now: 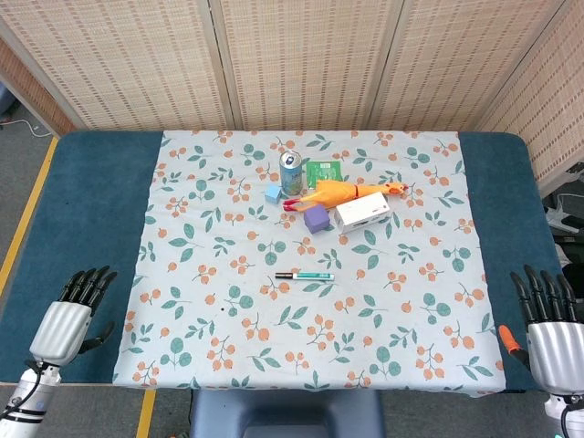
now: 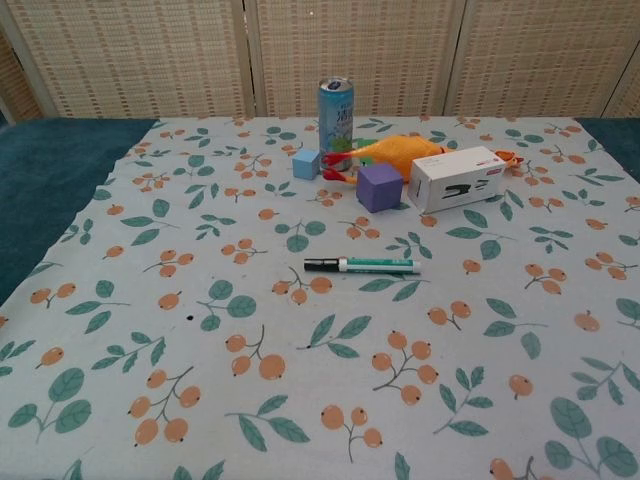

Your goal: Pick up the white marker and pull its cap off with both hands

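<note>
The white marker (image 1: 306,276) lies flat on the floral cloth (image 1: 228,301) near the middle of the bench (image 1: 91,210), its length running left to right, its black cap at the left end and a green band along the barrel. In the chest view the white marker (image 2: 362,265) rests alone on the cloth, touched by nothing.

Nearest the camera are the two hands, both well apart from the marker. The left hand (image 1: 73,315) hovers over the blue surface at the near left edge, just off the cloth — its dark fingers are spread and hold nothing. The right hand (image 1: 547,315) sits at the near right edge, fingers likewise apart and extended, empty. Neither hand appears in the chest view.

Beyond the marker stands a cluster of things. A purple cube (image 2: 379,187) sits closest, with a white box (image 2: 461,178) just beside it to the right. Behind them lies a yellow rubber chicken (image 2: 400,153) — its body stretched along the back of the box. A small light-blue cube (image 2: 306,163) rests to the left, and a tall drink can (image 2: 336,112) stands upright behind it. In the head view a green packet (image 1: 323,170) lies flat past the can.
</note>
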